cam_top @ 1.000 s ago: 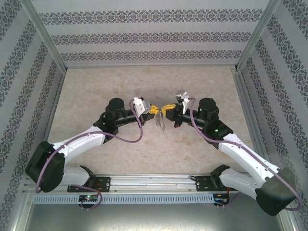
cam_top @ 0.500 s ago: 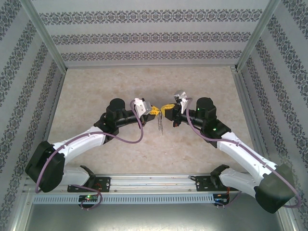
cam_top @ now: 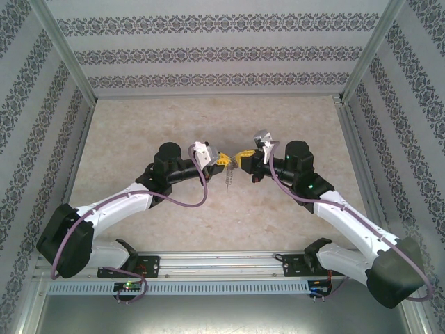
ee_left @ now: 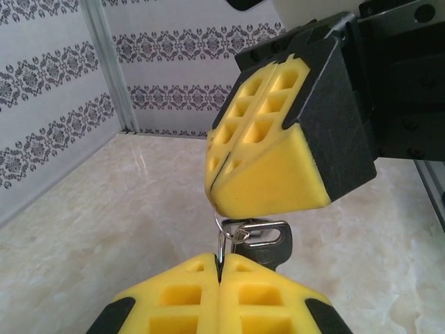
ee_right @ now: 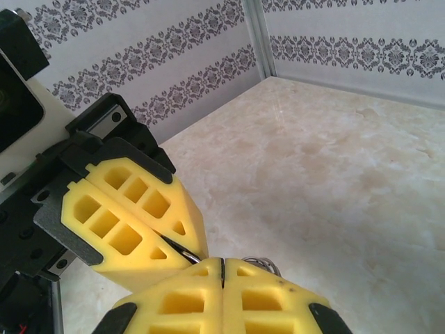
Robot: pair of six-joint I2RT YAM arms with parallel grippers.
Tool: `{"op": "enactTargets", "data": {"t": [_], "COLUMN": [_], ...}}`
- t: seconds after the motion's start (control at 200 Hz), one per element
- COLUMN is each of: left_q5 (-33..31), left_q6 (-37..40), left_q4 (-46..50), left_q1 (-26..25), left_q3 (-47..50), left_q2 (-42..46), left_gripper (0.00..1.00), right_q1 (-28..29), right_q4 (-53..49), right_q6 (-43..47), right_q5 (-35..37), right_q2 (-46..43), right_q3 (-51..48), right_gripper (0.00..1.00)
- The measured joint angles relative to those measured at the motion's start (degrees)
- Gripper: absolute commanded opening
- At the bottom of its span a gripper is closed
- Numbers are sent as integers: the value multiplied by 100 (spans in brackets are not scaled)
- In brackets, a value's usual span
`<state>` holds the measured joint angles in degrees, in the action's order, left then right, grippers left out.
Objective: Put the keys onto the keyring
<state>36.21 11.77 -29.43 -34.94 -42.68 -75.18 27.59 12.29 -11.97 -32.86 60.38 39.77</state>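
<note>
Threading step. Left gripper (ee_left: 219, 275), jaws fully closed, pinches the keyring's (ee_left: 221, 226) thin wire at its tips; the key (ee_left: 272, 245) hangs just beyond them, touching the loop. Right gripper (ee_left: 215, 197), tip to tip opposite, is likewise closed on that wire. Next, the key's hole likely needs working along the wire, neither pinch slipping.

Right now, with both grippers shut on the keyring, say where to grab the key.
Take the key by its black head, its broadest part, from the open side away from the keyring. It hangs in the narrow gap between the left gripper and right gripper, so other approaches look blocked.
</note>
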Motion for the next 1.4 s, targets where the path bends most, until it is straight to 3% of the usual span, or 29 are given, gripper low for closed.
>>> {"op": "enactTargets", "data": {"t": [0.969,1.144,1.399], "left_q5": [-87,-153,-240], "left_q6": [-2,-7,-90], "left_q4": [-116,-225,-634], "left_q1": [-63,-70,-70], "left_q3": [0,0,83], "left_q2": [26,26,26], "left_gripper": [0,0,0], "right_q1": [-160,-398,-988], "right_q4": [87,105,131], "right_q6": [-92,-313,-636], "right_q5": [-581,-708,-553], "right_q2": [210,251,-286], "right_q3": [-166,-160,-431], "right_gripper": [0,40,44]}}
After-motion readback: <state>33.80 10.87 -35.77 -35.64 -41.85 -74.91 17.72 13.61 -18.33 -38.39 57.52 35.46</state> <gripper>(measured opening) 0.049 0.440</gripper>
